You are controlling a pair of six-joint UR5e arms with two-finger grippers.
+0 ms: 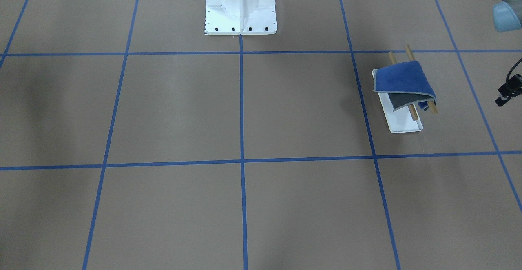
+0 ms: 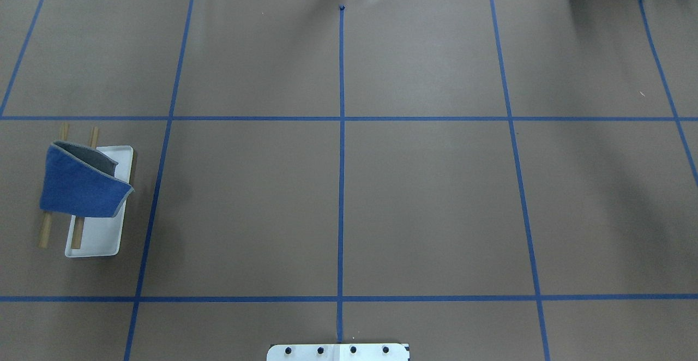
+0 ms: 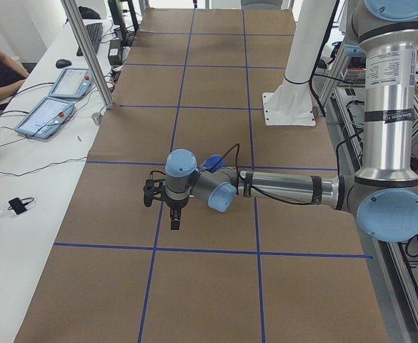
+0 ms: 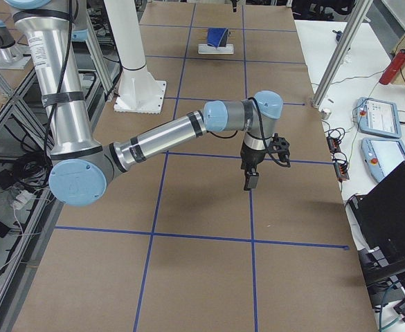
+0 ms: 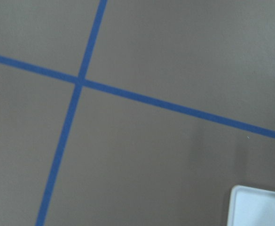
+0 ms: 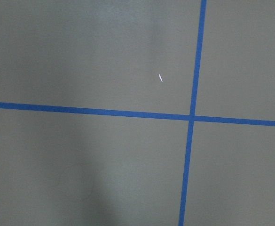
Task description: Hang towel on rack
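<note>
**Desk-wide views: towel on rack, both arms drawn clear.**

The towel (image 1: 401,80) lies draped across both wooden rods (image 1: 413,112) of the rack (image 1: 404,126). Its blue face is up, and one edge on the operators' side curls to show the grey underside. The rack stands on the desk (image 2: 425,203) near the robot's left end. The rods' long axis runs from the robot's side toward the operators' side, slightly slanted against the blue tape grid (image 2: 342,132), and the towel hangs crosswise over them.

The left claw (image 3: 174,223) is the nearer one. It hangs apart from the rack, further out toward the desk's left end, so the rack lies from it toward the desk's middle. The right claw (image 4: 248,184) hangs over the opposite end, well apart. Neither touches the towel. The hang looks complete or nearly so, and any tidying would probably fall to the left arm (image 1: 505,15).

Both claws appear only in the side views, and both are open.

- **Overhead view:** shows neither arm.
- **Front-facing view:** cuts the left arm at its right edge, leaving a joint cap and a black cable.
- **Exterior left view:** that arm covers the rack almost wholly.
- **Left wrist view:** gives only taped desk and one white corner of the tray (image 5: 262,207).
</note>
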